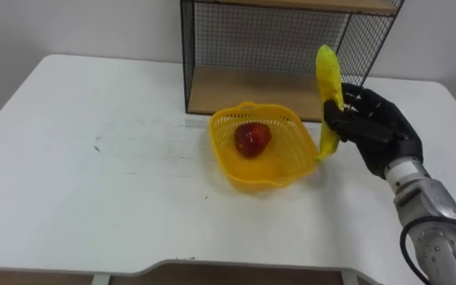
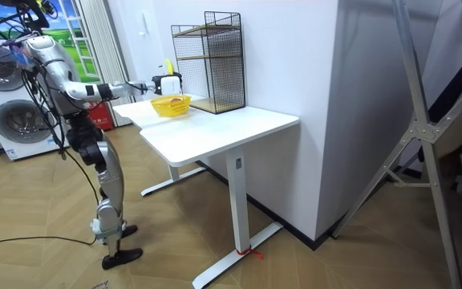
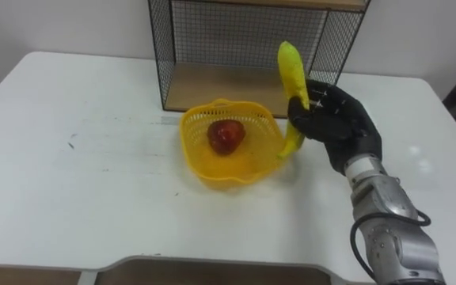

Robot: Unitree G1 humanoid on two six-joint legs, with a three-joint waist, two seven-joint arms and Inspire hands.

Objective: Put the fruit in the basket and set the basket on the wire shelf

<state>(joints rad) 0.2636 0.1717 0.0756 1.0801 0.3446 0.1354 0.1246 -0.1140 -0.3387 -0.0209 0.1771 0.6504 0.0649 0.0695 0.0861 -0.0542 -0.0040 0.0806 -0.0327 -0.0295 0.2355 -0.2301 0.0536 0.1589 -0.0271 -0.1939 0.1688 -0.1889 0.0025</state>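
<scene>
A red apple (image 1: 252,138) sits in the yellow basket (image 1: 228,168) before the wire shelf (image 1: 236,39). My right hand (image 1: 380,128) grips the banana (image 1: 328,83) upright just beside the basket.

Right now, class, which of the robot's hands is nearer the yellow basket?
Right. The right hand, fingers curled round the banana, is just beside the basket's right rim; the left hand is nowhere on the table around it.

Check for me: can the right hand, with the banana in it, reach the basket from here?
Probably yes. The right hand is shut on the banana just beside the basket, at its right rim. Nothing stands between them, and the apple leaves room inside.
</scene>
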